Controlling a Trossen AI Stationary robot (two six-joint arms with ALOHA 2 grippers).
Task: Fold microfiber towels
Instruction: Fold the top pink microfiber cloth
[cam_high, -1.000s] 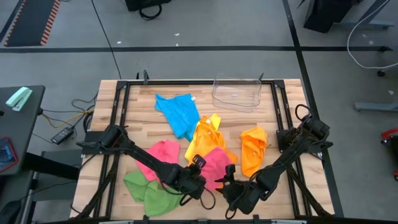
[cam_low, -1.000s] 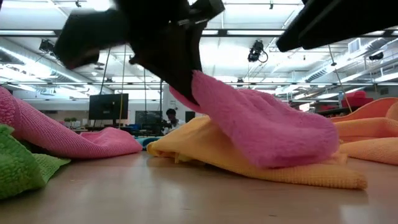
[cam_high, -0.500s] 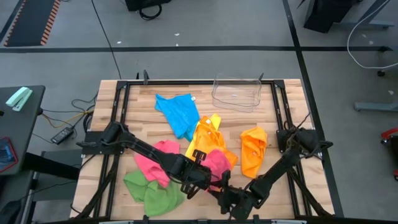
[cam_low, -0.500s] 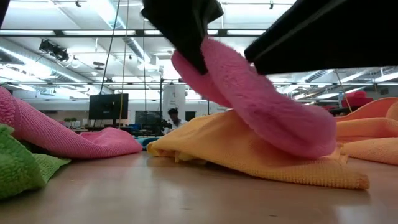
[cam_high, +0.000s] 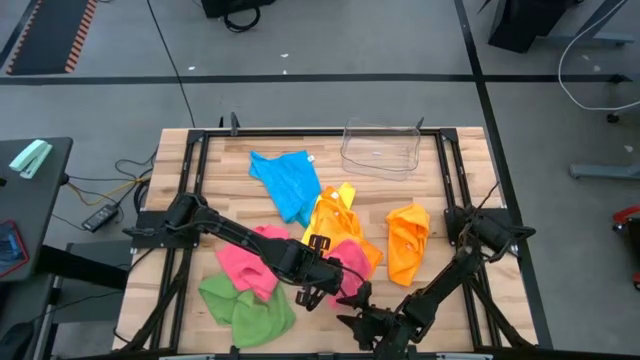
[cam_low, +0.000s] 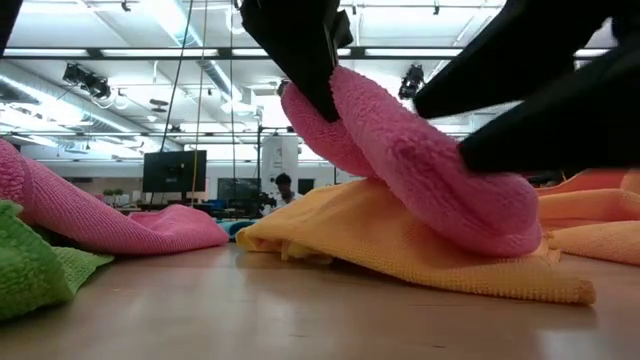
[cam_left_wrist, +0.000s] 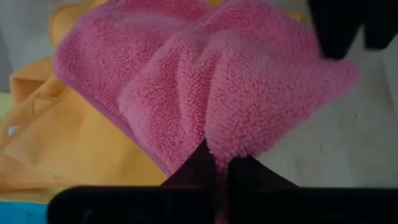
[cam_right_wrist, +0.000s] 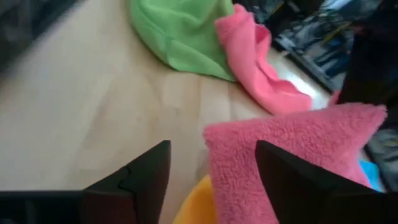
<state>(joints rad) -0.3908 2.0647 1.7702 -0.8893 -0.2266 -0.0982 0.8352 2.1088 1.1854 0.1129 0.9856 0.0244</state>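
On the counter (cam_high: 200, 165), near its left front corner, a green towel (cam_high: 243, 311) lies crumpled, with a pink towel (cam_high: 246, 258) bunched just behind it and touching it. In the low view both are cut off at the edge, so only part of each shows.

The left hand (cam_high: 322, 283) sits near the middle of the front edge, its fingers pinched together on a corner of a second pink towel (cam_high: 348, 262). That corner is lifted off the counter while the rest of the cloth drapes over a yellow towel (cam_high: 333, 222). From above, the dark arm hides most of the pinched corner. In the left wrist view the cloth fills the upper middle of the picture and the fingertips are buried in its pile.

A blue towel (cam_high: 288, 182) lies spread behind the yellow one, toward the back of the counter.

The right hand (cam_high: 356, 320) hovers at the front edge, just beside the lifted pink towel, its fingers (cam_right_wrist: 138, 177) spread apart with the towel's edge between them, holding nothing.

An orange towel (cam_high: 408, 243) lies rumpled toward the right edge. The clear plastic bin (cam_high: 380, 150) stands at the back edge, right of centre; I can make out nothing inside it.
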